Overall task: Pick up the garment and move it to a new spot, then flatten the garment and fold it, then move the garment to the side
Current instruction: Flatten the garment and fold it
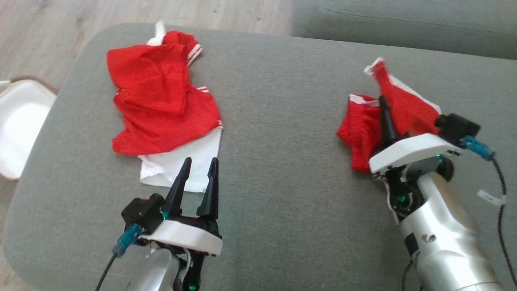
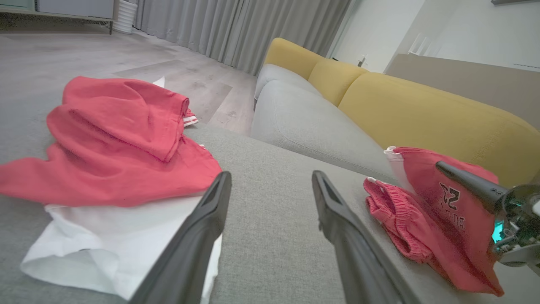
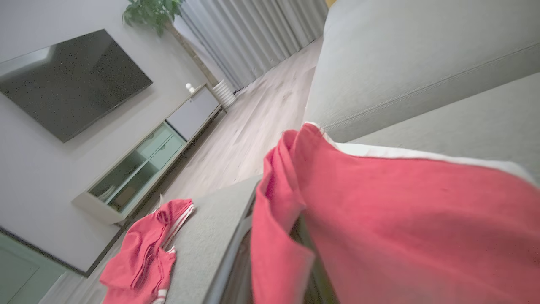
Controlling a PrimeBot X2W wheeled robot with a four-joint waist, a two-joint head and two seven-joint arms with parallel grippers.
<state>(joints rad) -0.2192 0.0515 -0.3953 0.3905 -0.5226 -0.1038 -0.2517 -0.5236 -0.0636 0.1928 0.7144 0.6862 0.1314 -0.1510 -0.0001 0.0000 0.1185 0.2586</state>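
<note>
Right gripper (image 1: 383, 104) is pinched tight on the crumpled red cloth shorts with white trim (image 1: 361, 125), which are bunched at the right of the soft grey cushion (image 1: 282, 133). Left gripper (image 1: 200, 167) is spread wide, with nothing held. Only the pick-up looks begun; moving, flattening and folding are left. How much cloth is pinched is hidden.

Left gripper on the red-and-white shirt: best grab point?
Probably the white hem, the loose edge lying flat right ahead of the open left gripper. Come straight forward and low from the robot's side; the red part is bunched.
</note>
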